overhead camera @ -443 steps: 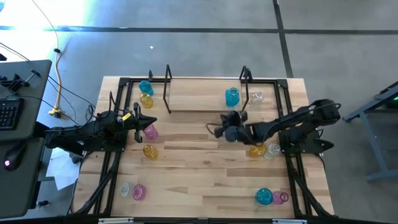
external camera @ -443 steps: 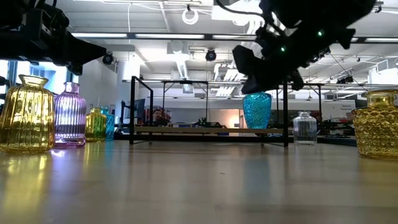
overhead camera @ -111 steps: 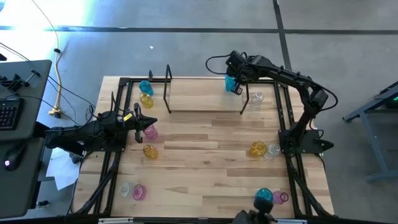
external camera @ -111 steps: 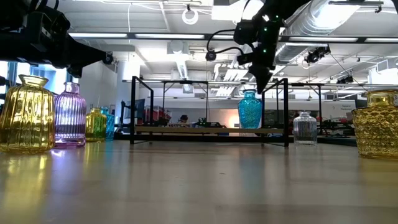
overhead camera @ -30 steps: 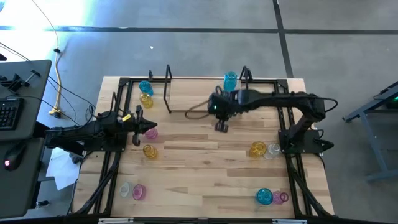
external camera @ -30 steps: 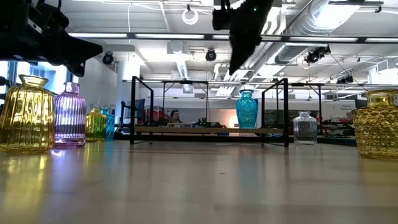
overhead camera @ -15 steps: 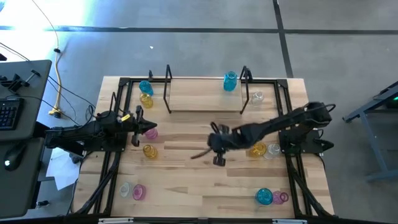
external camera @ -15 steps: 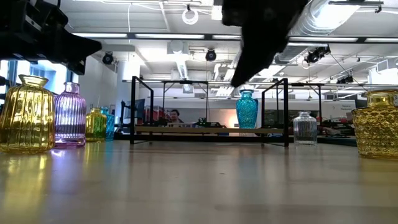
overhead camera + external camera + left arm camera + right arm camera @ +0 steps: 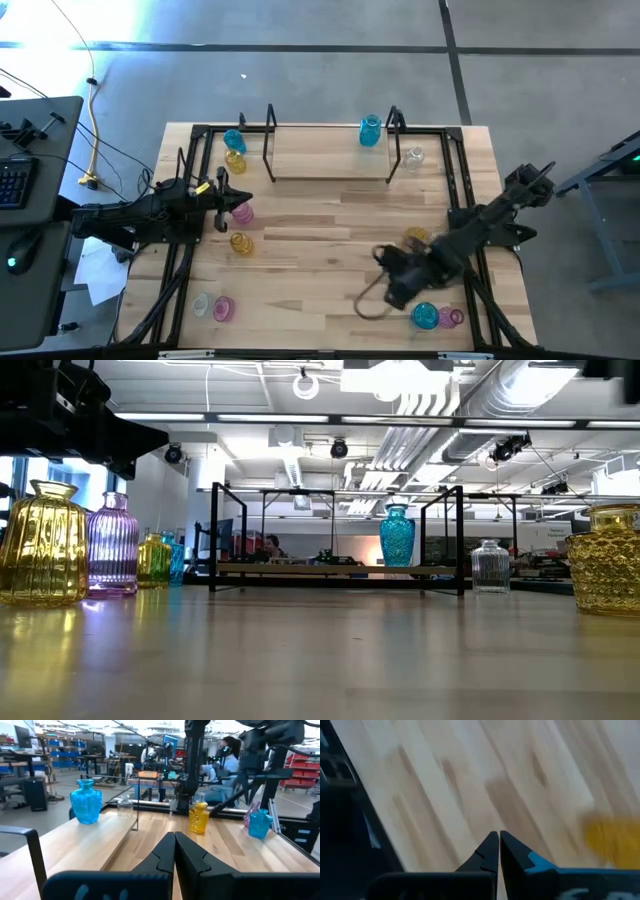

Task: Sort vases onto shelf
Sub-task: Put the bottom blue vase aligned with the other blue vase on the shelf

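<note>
At the left edge of the light-wood worktop [image 9: 330,215] the left arm lies stretched out, its left gripper [image 9: 222,194] hanging just beside a pink ribbed glass vase [image 9: 243,212]; its two dark fingers [image 9: 167,852] are clenched together on nothing. Near it stands an amber-yellow glass vase [image 9: 240,243], and towards the near left corner a clear glass vase [image 9: 201,304] stands just beside another pink glass vase [image 9: 223,309]. At the far left corner a cyan-blue glass vase [image 9: 234,141] and a small yellow glass vase [image 9: 235,161] stand close together, outside the shelf.

The shelf [image 9: 330,155], a low light-wood board framed by thin black rods with upright posts, sits along the far edge of the worktop. A cyan-blue faceted glass vase [image 9: 370,131] stands on it towards its right end, upright between the posts in the low view [image 9: 397,536]. A small clear glass vase [image 9: 413,157] stands just to the right of the shelf's right frame.

Farther right, the right arm reaches over the near right part of the worktop. The right gripper [image 9: 391,291] hangs above bare wood, its fingers [image 9: 490,851] pressed tight together and empty. An amber-yellow knobbly glass vase [image 9: 415,237] shows just beyond the arm. By the near right corner a cyan-blue round glass vase [image 9: 424,316] and a pink glass vase [image 9: 450,318] stand touching.
</note>
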Controlling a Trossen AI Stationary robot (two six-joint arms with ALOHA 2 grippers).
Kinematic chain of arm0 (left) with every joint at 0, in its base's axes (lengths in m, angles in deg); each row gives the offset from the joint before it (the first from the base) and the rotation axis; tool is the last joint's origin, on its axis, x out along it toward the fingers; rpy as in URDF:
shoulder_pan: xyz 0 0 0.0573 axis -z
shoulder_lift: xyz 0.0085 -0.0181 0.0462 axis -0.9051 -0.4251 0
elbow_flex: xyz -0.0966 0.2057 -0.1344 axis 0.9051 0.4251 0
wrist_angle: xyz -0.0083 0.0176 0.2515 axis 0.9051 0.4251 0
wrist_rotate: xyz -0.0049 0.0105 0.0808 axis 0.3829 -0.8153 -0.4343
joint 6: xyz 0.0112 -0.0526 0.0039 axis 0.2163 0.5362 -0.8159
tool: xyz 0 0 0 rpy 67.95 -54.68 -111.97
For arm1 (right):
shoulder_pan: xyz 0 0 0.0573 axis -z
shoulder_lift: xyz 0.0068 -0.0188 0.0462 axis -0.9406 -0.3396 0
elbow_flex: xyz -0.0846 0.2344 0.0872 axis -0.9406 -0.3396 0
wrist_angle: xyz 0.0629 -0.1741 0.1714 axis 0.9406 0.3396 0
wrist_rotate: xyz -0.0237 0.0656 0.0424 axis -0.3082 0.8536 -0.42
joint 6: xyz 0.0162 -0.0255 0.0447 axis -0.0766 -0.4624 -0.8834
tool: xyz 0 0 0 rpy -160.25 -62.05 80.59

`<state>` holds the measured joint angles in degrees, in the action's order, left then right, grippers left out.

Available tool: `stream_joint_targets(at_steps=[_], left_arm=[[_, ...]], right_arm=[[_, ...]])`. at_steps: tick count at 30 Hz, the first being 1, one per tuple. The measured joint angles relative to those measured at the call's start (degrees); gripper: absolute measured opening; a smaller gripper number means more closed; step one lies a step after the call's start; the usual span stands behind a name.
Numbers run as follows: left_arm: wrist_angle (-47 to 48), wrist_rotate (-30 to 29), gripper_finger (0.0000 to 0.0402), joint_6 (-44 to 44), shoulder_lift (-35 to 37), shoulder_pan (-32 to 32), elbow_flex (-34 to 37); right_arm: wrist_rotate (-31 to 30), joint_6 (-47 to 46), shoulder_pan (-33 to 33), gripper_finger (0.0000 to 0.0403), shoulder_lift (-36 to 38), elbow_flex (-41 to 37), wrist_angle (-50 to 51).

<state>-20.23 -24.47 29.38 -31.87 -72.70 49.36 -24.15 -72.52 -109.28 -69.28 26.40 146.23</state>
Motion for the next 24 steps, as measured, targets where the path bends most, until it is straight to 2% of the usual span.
stream_joint_targets(at_steps=[5, 11, 15, 18, 24], left_arm=[[0.08, -0.04, 0.0000, 0.00, -0.09, 0.00, 0.00], [0.08, -0.24, 0.0000, 0.01, -0.09, 0.00, 0.00], [0.20, -0.24, 0.0000, 0.88, -0.09, 0.00, 0.00], [0.93, -0.24, 0.0000, 1.70, -0.09, 0.00, 0.00], [3.04, -0.24, 0.0000, 3.32, -0.09, 0.00, 0.00]], right_arm=[[2.61, -12.74, -6.86, 0.0036, -0.02, 4.70, 7.38], [6.73, -23.82, -12.09, 0.0139, -1.33, 5.79, 8.10], [10.83, -26.52, -13.57, 0.0202, -3.42, 5.79, 8.01], [13.14, -26.65, -13.95, 0.0233, -5.16, 5.79, 7.75], [15.47, -25.55, -13.90, 0.0250, -8.07, 5.79, 6.96]])
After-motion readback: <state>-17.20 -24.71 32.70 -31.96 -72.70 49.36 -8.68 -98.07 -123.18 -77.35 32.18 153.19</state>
